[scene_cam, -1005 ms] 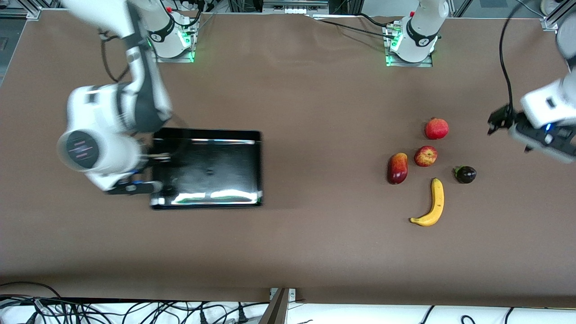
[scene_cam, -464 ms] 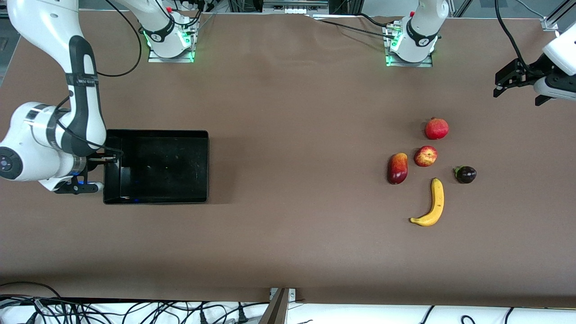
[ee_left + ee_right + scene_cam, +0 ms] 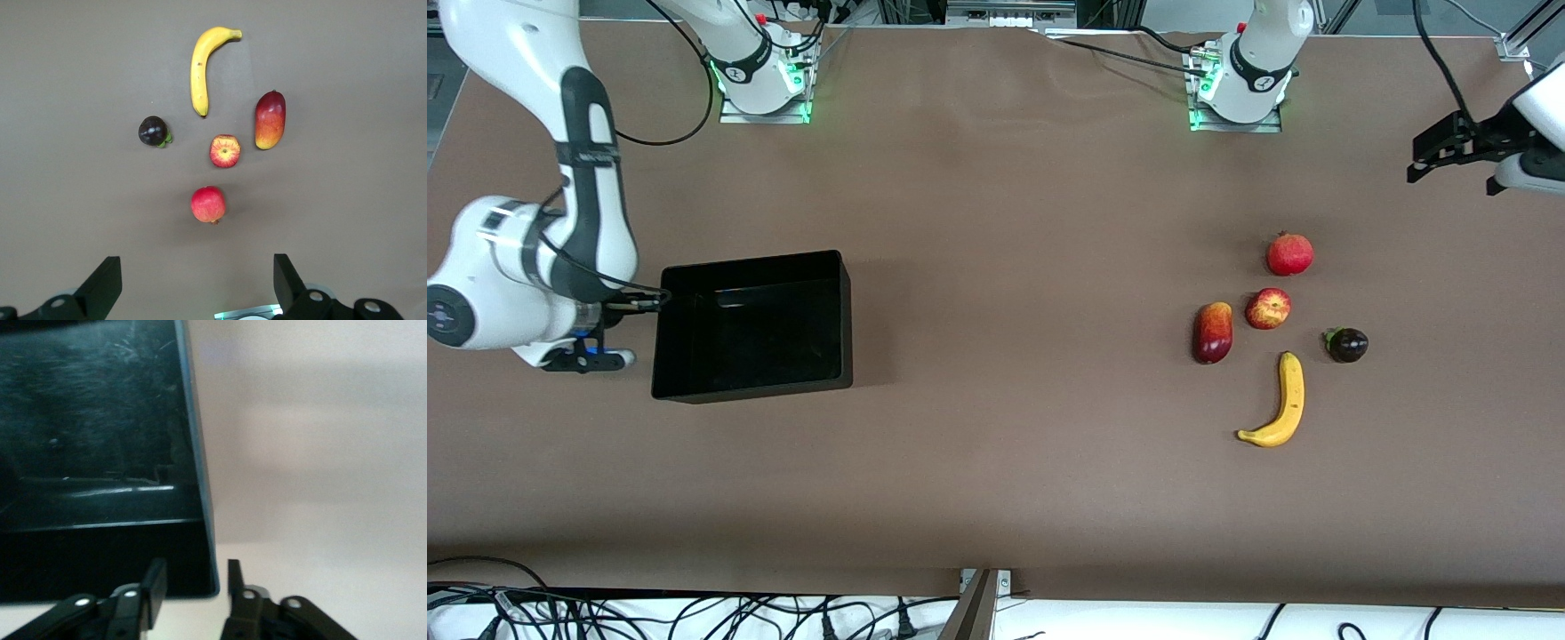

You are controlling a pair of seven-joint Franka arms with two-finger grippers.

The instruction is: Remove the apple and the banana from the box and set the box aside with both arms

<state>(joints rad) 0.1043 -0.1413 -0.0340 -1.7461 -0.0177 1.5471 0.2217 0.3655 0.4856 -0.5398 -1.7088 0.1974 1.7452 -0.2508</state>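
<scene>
The glossy black box [image 3: 751, 324] is straddled at its wall by the narrowly parted right gripper [image 3: 193, 587]. The left gripper [image 3: 193, 283] is held wide open and empty over the matte brown table [image 3: 1014, 222] — curved banana [image 3: 1282, 404] and mottled apple [image 3: 1268, 308] lie there.

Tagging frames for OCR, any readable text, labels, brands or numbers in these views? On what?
None readable.
Right arm's black band: a strip of small print, too small to read.
Base collars of both arms: a small round mark, not legible.
Box, apple, banana, the other fruits: no labels or stickers show.
Left gripper and right gripper: no markings show.
</scene>
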